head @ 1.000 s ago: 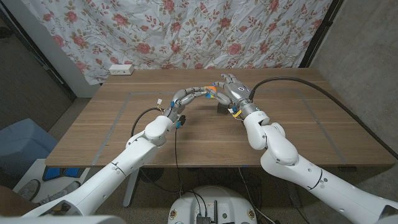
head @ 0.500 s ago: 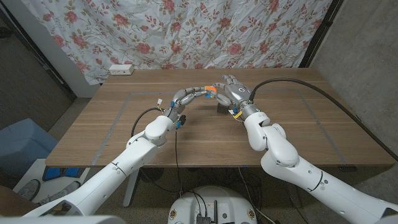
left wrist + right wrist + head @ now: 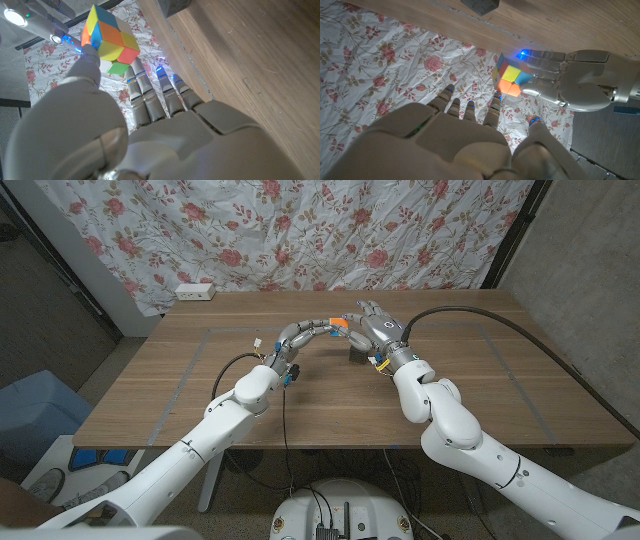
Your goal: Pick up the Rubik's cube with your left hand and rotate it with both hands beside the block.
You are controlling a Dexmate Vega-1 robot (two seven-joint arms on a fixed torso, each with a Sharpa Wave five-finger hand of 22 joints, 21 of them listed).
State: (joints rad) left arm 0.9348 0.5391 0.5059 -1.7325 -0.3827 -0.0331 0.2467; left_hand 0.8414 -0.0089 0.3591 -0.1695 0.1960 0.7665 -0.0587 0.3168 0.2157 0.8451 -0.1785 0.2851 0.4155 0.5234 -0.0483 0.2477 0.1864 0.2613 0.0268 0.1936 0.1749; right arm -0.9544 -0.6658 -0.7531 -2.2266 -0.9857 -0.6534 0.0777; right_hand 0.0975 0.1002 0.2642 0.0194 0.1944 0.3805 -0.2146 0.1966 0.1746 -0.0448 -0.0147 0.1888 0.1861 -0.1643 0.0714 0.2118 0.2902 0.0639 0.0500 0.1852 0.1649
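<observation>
My left hand (image 3: 305, 332) holds the Rubik's cube (image 3: 338, 326) up above the table, pinched at its fingertips. In the left wrist view the cube (image 3: 111, 42) shows orange, yellow, blue and green faces at the tip of my thumb. My right hand (image 3: 374, 326) stands right beside the cube with its fingers spread. In the right wrist view those fingertips (image 3: 497, 96) reach close to the cube (image 3: 509, 75), which my left hand (image 3: 570, 85) grips; I cannot tell whether they touch it. The dark block (image 3: 357, 356) sits on the table just below my right hand.
The wooden table (image 3: 200, 390) has a taped rectangle outline. A white power strip (image 3: 194, 291) lies at its far left corner. A floral cloth (image 3: 300, 230) hangs behind the table. A black cable (image 3: 470, 310) runs along my right arm.
</observation>
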